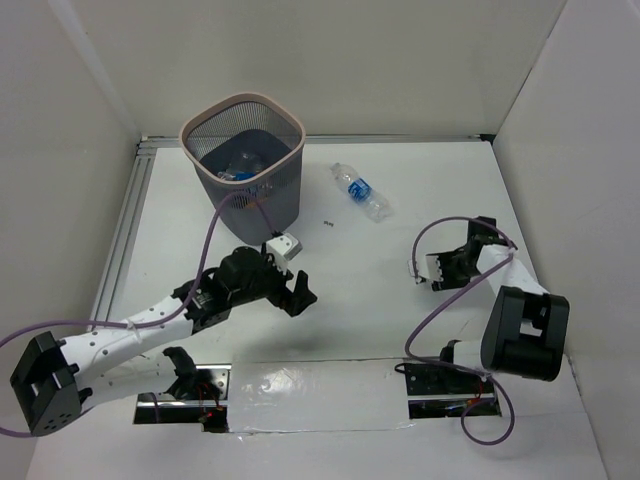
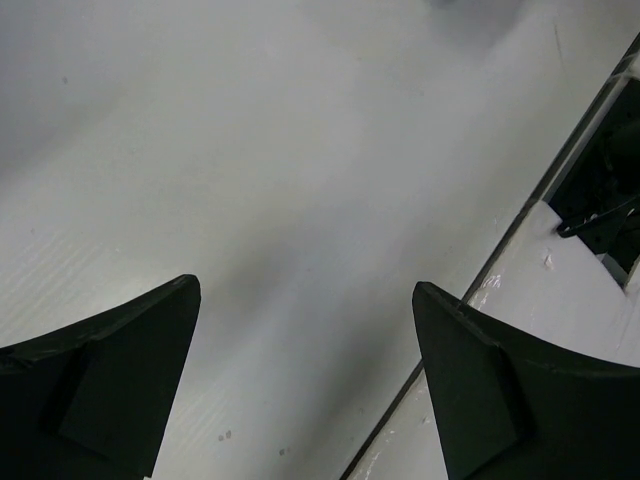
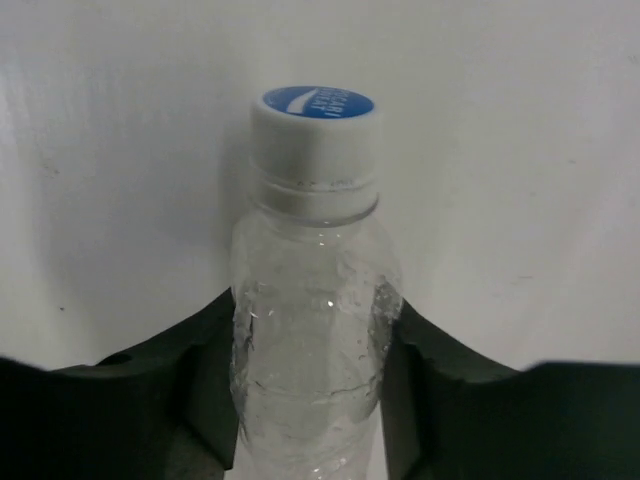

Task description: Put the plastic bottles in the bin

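Observation:
In the right wrist view a clear plastic bottle (image 3: 312,330) with a white cap and blue top stands between my right gripper's (image 3: 315,305) dark fingers, which press on both its sides. From above, that right gripper (image 1: 434,272) is low at the right of the table. Another clear bottle (image 1: 360,190) with a blue label lies on its side right of the bin (image 1: 272,195), a dark mesh basket with a pale rim at the back left. Several bottles (image 1: 238,168) lie inside it. My left gripper (image 1: 300,295) hangs open in front of the bin, and nothing but bare table shows between its fingers (image 2: 130,370).
White walls close in the table on the left, back and right. A metal rail (image 1: 128,215) runs along the left edge. Purple cables (image 1: 430,320) loop by both arms. Mounting plates (image 1: 445,385) and shiny tape sit at the near edge.

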Available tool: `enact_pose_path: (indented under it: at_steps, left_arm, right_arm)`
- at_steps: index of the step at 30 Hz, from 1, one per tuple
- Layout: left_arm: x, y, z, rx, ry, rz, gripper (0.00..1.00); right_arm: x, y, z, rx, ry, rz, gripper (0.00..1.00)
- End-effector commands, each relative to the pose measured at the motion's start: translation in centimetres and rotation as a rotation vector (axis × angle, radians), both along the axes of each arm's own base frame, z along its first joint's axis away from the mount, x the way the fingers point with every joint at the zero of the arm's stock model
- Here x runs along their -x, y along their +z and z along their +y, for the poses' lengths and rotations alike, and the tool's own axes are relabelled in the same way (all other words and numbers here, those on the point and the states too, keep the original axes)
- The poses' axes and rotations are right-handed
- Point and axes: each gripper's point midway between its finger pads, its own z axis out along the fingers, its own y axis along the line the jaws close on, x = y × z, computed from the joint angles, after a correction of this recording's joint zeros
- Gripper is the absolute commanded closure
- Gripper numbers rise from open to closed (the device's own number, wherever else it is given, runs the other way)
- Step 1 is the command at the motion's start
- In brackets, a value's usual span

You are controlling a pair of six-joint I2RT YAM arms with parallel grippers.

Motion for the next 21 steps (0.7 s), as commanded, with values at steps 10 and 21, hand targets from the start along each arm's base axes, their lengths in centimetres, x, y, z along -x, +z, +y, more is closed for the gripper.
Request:
enact_pose_path:
  at_steps: [10, 21]
  left_arm:
    - [2.8, -4.5, -2.4, 0.059, 0.0, 0.089, 0.0]
    - [4.3, -4.6, -3.4, 0.035, -0.042, 0.073, 0.0]
  right_arm:
    - [-9.9, 29.6, 21.0, -0.954, -0.039, -0.087, 0.67]
    - [-12.3, 45.9, 40.3, -1.314, 0.16, -0.161, 0.61]
